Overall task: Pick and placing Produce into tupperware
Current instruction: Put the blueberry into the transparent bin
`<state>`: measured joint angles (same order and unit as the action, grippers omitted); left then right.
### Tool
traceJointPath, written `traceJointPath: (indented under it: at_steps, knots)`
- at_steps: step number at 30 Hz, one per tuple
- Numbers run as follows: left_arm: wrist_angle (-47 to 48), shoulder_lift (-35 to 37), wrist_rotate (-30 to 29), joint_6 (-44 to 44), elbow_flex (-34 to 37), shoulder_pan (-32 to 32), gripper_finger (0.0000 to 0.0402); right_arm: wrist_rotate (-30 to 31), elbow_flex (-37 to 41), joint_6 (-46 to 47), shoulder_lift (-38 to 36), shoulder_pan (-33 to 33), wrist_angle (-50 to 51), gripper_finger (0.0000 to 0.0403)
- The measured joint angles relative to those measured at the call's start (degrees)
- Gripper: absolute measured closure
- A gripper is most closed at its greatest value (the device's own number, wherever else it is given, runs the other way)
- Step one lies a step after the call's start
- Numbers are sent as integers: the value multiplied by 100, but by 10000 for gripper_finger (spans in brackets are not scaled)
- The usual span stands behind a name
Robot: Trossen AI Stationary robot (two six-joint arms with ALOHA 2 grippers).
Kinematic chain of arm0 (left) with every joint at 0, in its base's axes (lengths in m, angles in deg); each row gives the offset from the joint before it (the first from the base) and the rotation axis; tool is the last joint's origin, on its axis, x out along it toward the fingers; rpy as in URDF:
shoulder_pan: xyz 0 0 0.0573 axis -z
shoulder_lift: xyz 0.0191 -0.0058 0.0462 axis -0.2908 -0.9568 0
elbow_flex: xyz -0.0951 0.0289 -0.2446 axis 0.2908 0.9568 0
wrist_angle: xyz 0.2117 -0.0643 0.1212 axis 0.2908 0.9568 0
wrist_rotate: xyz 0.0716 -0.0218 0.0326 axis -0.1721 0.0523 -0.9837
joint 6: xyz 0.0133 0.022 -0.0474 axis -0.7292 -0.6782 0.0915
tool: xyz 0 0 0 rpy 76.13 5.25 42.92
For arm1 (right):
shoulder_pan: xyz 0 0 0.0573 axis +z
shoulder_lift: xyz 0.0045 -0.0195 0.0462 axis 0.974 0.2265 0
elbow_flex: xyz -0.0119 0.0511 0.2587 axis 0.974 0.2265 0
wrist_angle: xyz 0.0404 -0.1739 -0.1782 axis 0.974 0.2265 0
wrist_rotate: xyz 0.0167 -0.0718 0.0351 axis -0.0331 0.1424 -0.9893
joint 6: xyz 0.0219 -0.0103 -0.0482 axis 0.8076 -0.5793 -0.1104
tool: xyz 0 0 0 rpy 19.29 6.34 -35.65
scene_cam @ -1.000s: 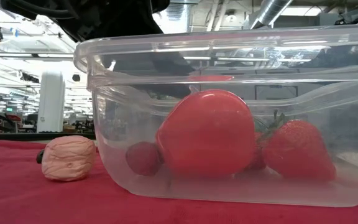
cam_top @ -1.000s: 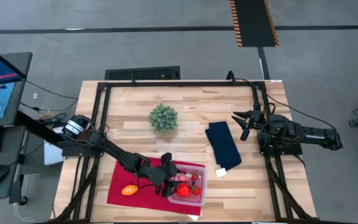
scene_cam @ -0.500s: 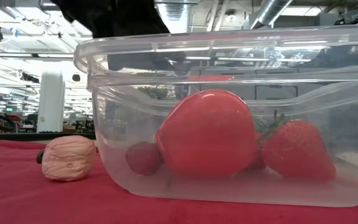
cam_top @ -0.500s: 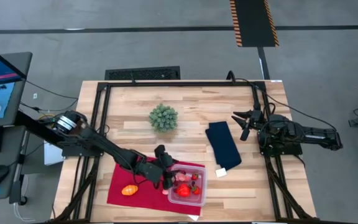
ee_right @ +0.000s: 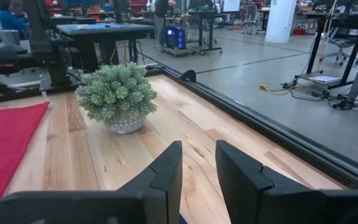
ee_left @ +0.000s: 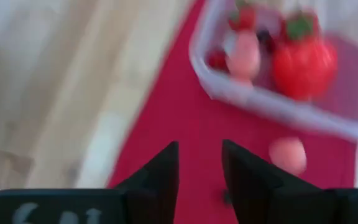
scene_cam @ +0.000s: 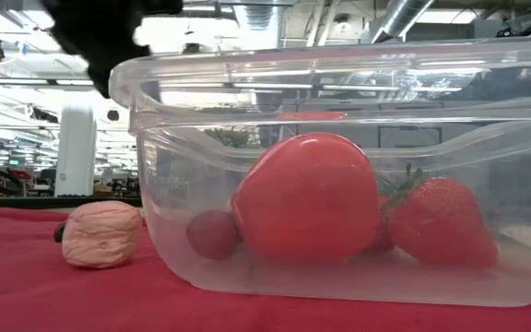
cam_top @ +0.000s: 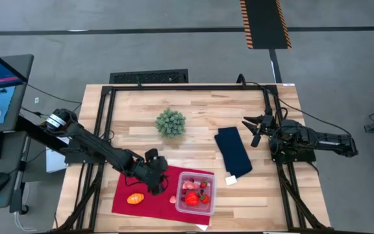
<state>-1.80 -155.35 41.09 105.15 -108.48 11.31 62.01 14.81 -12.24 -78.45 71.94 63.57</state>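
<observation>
Nowhere readable writing, tupperware (cam_top: 195,192) holding produce (scene_cam: 305,198), left gripper (cam_top: 155,177) beside.

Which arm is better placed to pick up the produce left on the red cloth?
Left. Its gripper hovers over the red cloth near the orange piece; the right gripper waits beyond the blue cloth.

The high view looks straight down on the tupperware (cam_top: 195,192). The low view sits level, pressed close against the tupperware's wall. The left wrist view shares it, looking down from nearby.
</observation>
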Motion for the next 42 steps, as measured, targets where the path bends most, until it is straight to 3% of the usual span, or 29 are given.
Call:
traceJointPath:
  at_steps: [8, 14, 28, 35, 42]
  knots:
    - [338, -210, 636, 744, 53, 34, 329, 0, 0, 0, 0, 0, 0, 283]
    - [491, -569, 608, 592, 58, 43, 346, 0, 0, 0, 10, 0, 7, 283]
    - [-47, -1034, 1186, 837, 58, 66, 349, -4, 0, 0, 24, 2, 11, 283]
    - [-252, -1034, 1253, 1020, 57, 189, 349, -2, 0, 0, 35, 2, 13, 283]
    - [-257, -1034, 880, 1437, 55, 325, 343, -2, 0, 1, 35, 2, 13, 283]
